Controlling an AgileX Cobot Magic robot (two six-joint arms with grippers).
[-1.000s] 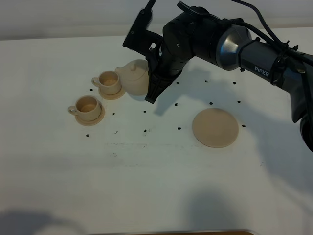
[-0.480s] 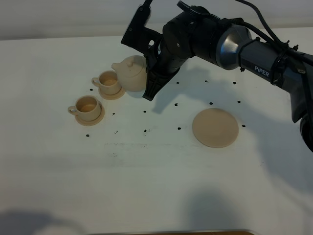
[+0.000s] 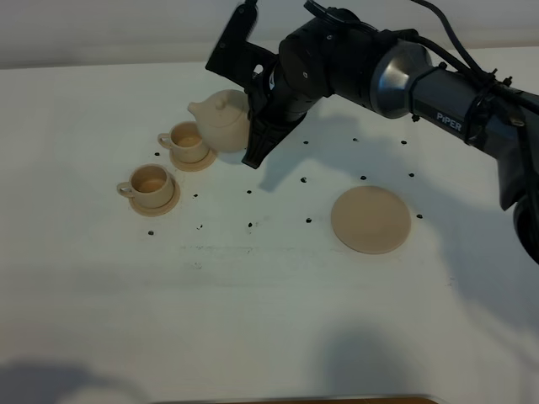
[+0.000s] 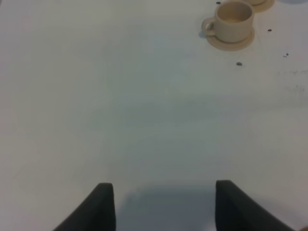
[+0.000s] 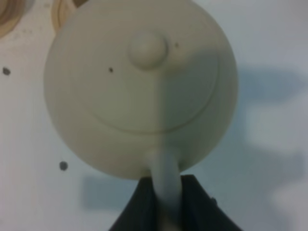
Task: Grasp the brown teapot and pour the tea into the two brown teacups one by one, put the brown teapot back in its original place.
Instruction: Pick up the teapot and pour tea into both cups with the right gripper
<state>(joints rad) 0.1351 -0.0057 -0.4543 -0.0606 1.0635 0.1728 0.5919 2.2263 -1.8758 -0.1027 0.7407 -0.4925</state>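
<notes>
**"PiPER" arm hauling the teapot around**

High view: the dark right arm (image 3: 404,71) has "PiPER" lettering (image 3: 448,118). Its right gripper (image 3: 255,143) is clamped on the squat pale tan teapot (image 3: 221,120), which has drifted left since a second ago. It's now by the farther small tan teacup (image 3: 187,140) and well apart from the flat round tan coaster (image 3: 370,220). The tabletop (image 3: 269,320) is white and speckled.

Left wrist: the left gripper (image 4: 163,208) has its jaws apart, with the nearer tan teacup (image 4: 233,19) ahead.

Right wrist: the gripper (image 5: 166,204) pinches the teapot (image 5: 139,82) by its handle.

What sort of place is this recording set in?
Probably a robot test bench: bare white table with black marks, a robot arm, and a staged teapot and two teacups.
</notes>
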